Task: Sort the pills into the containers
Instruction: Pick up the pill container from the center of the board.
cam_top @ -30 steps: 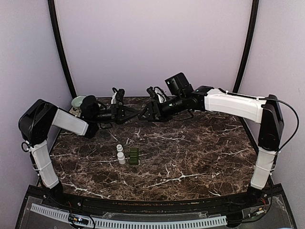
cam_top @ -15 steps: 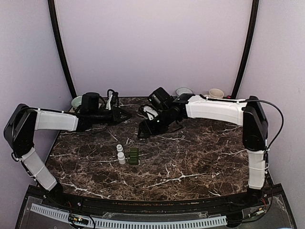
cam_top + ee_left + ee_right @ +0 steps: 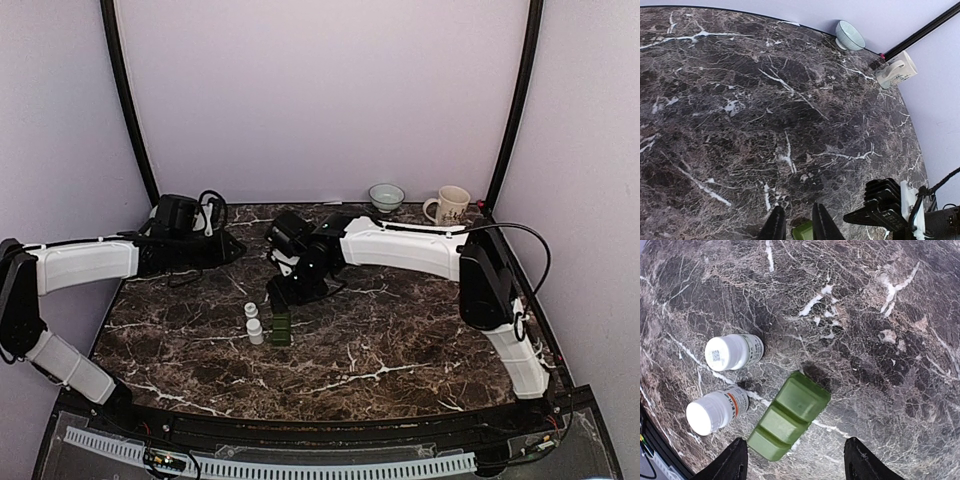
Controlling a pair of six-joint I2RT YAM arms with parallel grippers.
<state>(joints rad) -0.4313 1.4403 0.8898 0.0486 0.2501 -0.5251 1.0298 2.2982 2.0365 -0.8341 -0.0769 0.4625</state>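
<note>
Dark marble table (image 3: 420, 340) with white lines sits inside purple walls. Near the front lies the green box (image 3: 790, 415), three squares in a row. Two white bottles (image 3: 715, 412) (image 3: 732, 351) stand just beside it on its left, not touching it. The right gripper (image 3: 796, 462) hangs over the box, its fingers wide apart. Farther back on the left, the left gripper (image 3: 232, 248) has its fingers a little apart. By the back wall sit a small bowl (image 3: 386, 195) and a mug (image 3: 450, 205), well away from the box.
</note>
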